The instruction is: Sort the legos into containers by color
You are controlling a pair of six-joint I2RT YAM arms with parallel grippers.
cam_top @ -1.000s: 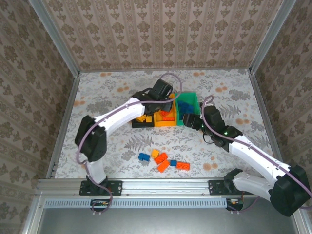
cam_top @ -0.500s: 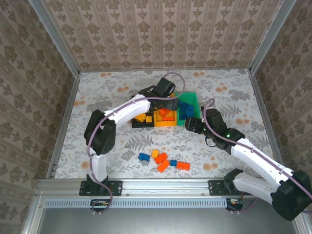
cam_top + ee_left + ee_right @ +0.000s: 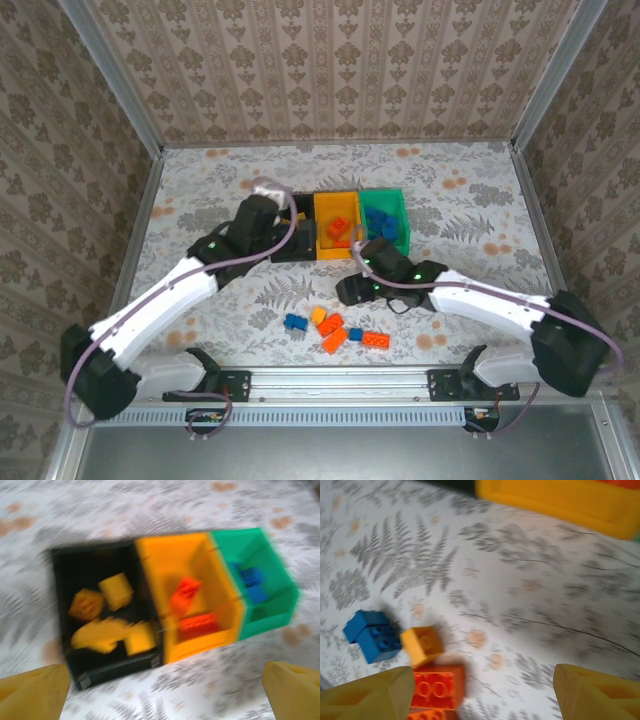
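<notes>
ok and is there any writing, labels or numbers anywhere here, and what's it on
No text can be read.
black bin, yellow-orange bin, green bin: plain walls, no label.
pale patch on the black bin's near corner: too blurred to tell.
orange-red brick: studs too blurred to show any embossing.
table cover, wallpaper: printed patterns, no words.

3 joined bins (image 3: 172, 555), loose legos (image 3: 335, 332) nearby
</notes>
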